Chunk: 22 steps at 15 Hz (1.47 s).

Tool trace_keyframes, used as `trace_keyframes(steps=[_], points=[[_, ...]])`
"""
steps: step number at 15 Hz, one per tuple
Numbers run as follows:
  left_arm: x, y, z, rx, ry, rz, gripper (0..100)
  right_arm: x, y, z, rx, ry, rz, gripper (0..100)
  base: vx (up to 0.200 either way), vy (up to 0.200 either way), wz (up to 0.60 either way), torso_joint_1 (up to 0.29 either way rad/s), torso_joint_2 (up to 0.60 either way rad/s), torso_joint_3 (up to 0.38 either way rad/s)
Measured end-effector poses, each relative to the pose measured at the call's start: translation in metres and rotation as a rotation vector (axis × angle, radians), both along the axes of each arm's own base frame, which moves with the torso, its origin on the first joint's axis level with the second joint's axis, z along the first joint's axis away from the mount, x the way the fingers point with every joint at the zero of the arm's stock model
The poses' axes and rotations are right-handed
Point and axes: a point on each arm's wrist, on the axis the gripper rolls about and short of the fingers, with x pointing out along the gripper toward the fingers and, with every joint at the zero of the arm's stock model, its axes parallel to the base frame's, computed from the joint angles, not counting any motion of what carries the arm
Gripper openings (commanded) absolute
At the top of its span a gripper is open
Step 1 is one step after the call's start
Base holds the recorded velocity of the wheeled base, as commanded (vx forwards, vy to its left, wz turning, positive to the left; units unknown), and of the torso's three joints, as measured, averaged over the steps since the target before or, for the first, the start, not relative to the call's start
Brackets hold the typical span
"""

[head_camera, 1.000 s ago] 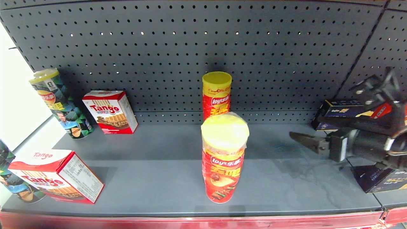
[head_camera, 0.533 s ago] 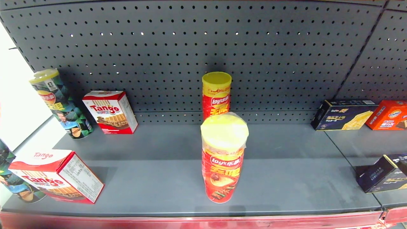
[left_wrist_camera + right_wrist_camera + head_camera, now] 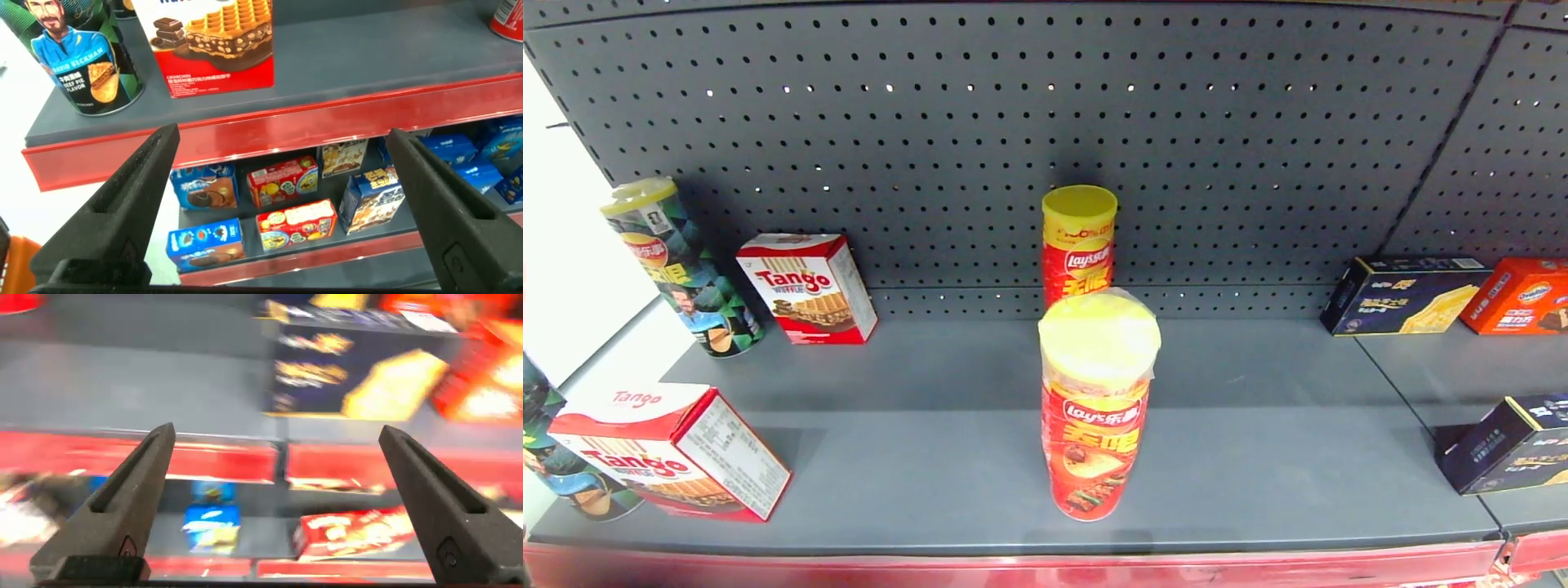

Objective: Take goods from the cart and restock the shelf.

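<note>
Can (image 3: 1097,425) stands upright on shelf (image 3: 1258,457); left gripper (image 3: 279,133) and right gripper (image 3: 276,430) gape empty.

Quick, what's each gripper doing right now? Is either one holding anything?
Left gripper: open, holding nothing.
Right gripper: open, holding nothing.

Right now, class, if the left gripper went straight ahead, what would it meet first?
Probably the red front edge of the shelf, else the small boxes below it; depth is unclear.
</note>
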Motion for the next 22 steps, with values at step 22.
trace_keyframes(steps=[22], points=[[0.000,0.000,0.000,-0.008,0.001,0.008,100,-0.002,0.002,-0.032,0.065,0.018,0.064,100,0.000,0.000,0.00,0.000,0.00,0.000]])
